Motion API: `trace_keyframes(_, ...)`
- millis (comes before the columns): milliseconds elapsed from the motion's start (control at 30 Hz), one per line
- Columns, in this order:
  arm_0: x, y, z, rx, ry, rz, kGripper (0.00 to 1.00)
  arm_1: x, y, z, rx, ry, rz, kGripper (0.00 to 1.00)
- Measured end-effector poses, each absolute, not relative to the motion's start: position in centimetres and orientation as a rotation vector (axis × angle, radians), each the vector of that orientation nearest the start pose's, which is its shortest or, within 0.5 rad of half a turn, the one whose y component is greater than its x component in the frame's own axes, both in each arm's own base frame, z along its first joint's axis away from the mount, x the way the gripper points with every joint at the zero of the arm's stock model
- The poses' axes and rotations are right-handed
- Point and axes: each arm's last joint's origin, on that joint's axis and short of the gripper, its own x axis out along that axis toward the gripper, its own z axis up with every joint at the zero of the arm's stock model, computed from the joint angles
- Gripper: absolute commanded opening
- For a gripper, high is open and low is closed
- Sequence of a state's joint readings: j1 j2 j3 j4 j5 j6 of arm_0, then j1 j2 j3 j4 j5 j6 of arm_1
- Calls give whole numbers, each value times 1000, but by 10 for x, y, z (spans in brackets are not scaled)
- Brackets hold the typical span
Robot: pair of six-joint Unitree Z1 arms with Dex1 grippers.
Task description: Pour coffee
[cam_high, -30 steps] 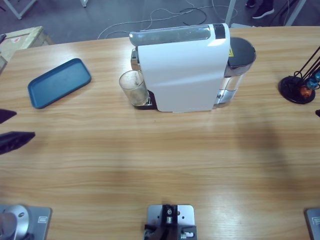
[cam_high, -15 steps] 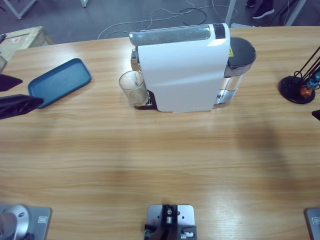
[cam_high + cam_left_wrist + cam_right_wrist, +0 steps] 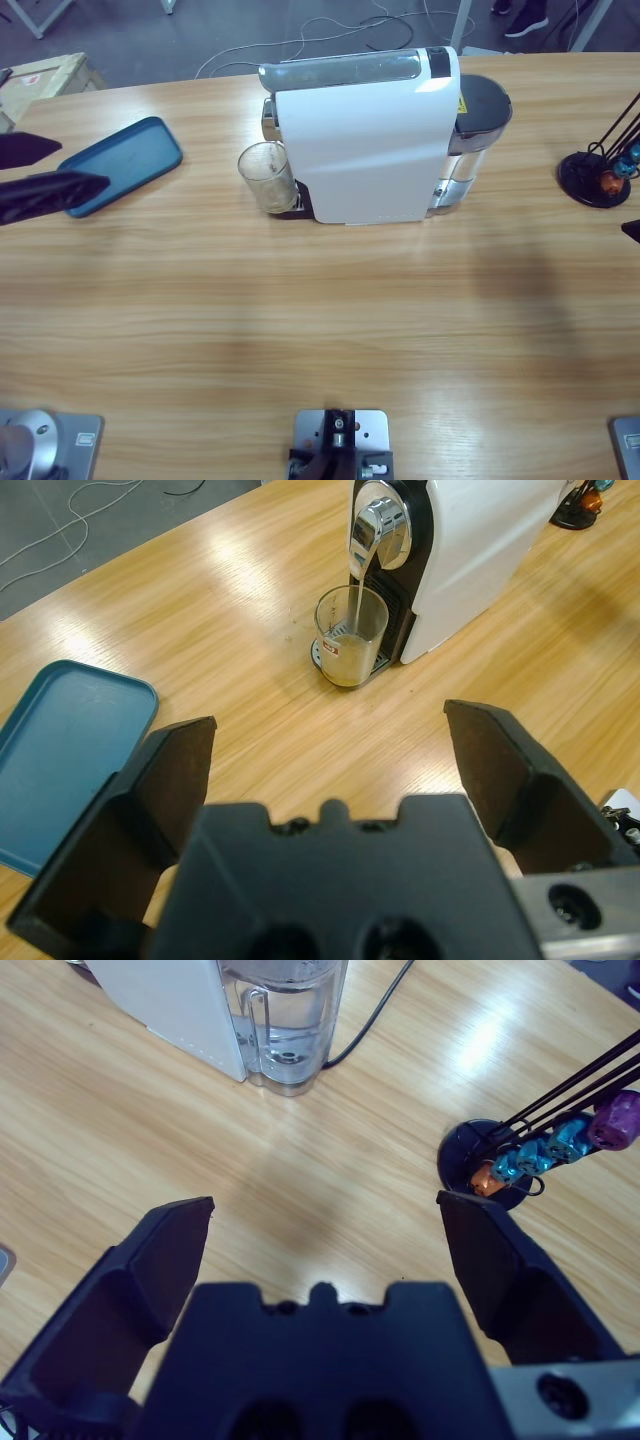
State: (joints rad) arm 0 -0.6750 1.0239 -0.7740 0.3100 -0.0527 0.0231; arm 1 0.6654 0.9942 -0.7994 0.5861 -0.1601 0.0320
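A small clear glass tumbler stands on the drip grate under the chrome spout of the white coffee machine. A thin layer of pale amber-brown coffee lies in its bottom, and a thin pale streak runs down from the spout into it. My left gripper is open at the table's left edge, over the near end of the blue tray, well apart from the glass. Open and holding nothing, my right gripper shows only as a black tip at the right edge.
A blue tray lies left of the machine. A black capsule stand with coloured capsules is at the far right. The machine's water tank faces the right gripper. Bare wood spans the table's front half.
The left gripper has moved away from the front and to the right, from the bare table edge to over the tray's end. Glass and machine have not moved.
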Motion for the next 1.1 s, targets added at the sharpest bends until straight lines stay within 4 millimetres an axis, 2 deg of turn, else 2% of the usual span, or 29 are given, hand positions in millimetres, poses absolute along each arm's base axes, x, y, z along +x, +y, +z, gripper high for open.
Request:
trace_keyframes(333,113,-92,333,201,535,-697,996,98,67,327,-286,730,467,1000)
trace_keyframes(633,122,-105,326,198,602,-768,1000,99,68,326,-291,741,466,1000)
trace_keyframes(733,133,-113,325,205,619,-764,1000,101,69,325,-295,750,465,1000)
trace_keyframes(933,160,-129,309,369,645,-797,1000,103,71,323,-302,765,464,1000)
trace_keyframes(1100,200,-142,296,418,596,-966,1000,105,73,322,-307,777,463,1000)
